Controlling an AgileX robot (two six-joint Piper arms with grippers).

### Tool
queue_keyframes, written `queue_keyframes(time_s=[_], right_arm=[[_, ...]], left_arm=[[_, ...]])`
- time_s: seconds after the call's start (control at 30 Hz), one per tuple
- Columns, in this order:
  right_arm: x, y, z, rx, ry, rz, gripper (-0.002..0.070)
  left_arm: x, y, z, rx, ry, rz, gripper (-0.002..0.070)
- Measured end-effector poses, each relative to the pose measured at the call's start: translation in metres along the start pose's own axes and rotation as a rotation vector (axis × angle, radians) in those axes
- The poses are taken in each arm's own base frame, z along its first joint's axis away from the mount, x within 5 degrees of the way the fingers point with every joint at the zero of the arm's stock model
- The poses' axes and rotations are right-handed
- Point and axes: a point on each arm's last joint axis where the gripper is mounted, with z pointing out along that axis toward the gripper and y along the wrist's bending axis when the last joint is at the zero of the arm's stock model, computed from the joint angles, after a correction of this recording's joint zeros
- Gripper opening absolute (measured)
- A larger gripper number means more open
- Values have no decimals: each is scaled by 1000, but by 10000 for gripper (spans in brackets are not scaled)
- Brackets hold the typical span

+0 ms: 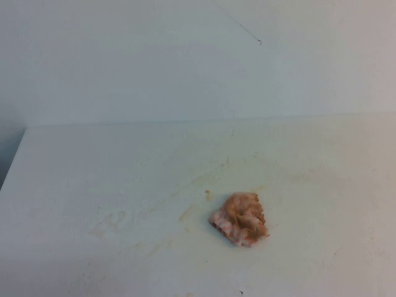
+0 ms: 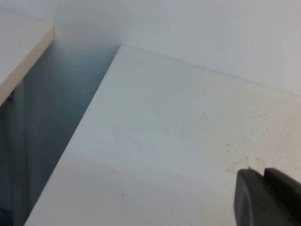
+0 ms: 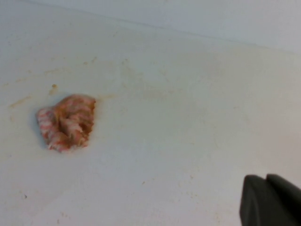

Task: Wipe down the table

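A crumpled pink-and-orange rag [image 1: 240, 218] lies on the white table [image 1: 124, 173], right of centre and toward the near edge; the right wrist view also catches the rag [image 3: 67, 122]. Faint brownish smears [image 1: 185, 213] streak the tabletop left of the rag. Neither arm appears in the high view. My right gripper [image 3: 265, 178] is shut with nothing in it, hovering above bare table well away from the rag. My left gripper [image 2: 262, 171] is shut and empty too, just over a pale brown stain [image 2: 243, 165].
A white wall [image 1: 185, 62] rises behind the table. The table's left edge [image 2: 89, 113] drops into a dark gap, with another white surface [image 2: 19, 52] beyond it.
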Motion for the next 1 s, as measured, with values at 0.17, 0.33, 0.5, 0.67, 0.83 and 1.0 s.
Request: queue_keyframes(time_s=[0.17,0.33,0.5,0.67,0.83,1.0], right_arm=[[15,-10,-30,18,-71,37,-2],[26,-17,-55,35,-160,73,-2],[35,-22,-64,102,-194,122,-2],[59,-23,-54,150,-166,140,-2],[100,-23,-22,189,-227,87,-2],[126,-17,19,174,-396,29,-2]], left_arm=[[0,1,0,-10,-4,-2,0],[0,1,0,-10,-4,-2,0],[0,1,0,-10,-4,-2,0],[0,1,0,-10,-4,-2,0],[0,1,0,-10,-4,-2,0],[0,1,0,-10,-4,-2,0]])
